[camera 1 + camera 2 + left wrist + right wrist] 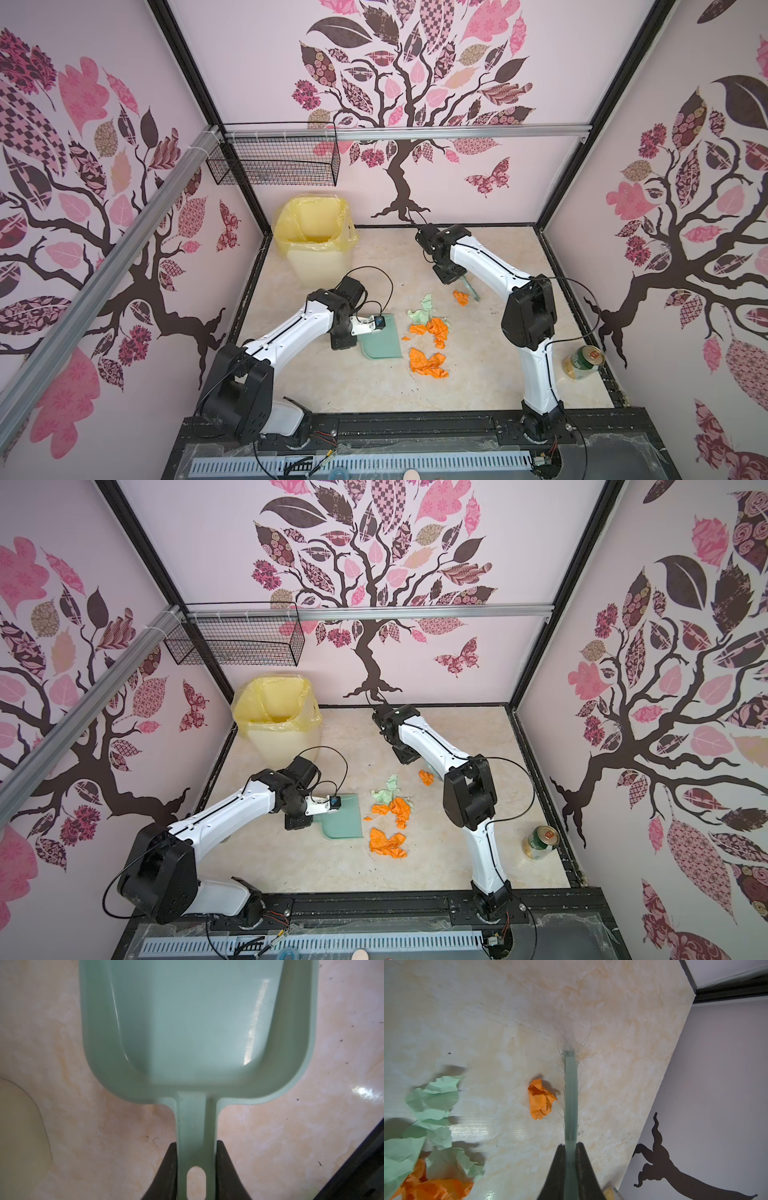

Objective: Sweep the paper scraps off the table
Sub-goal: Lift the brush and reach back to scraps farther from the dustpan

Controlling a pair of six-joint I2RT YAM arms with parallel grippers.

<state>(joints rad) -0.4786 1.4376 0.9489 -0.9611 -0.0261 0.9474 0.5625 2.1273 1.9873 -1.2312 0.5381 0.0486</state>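
Sweeping step: left claw (196, 1147) clamped on dustpan (197, 1022) handle, right claw (571, 1145) pinched on brush (571, 1095). The paper scraps (428, 328) lie on the surface (374, 395) between them. Next we should drag the stray orange scrap (540, 1099) panward.

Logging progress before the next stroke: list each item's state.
Mint-green plastic dustpan: empty, on beige marble-look table, handle clamped by left gripper.
Green bristle brush: clamped by right gripper, beside one orange scrap.
Crumpled orange and mint paper scraps: loose on table.
Yellow-bagged bin: upright, open.
Green can: standing.
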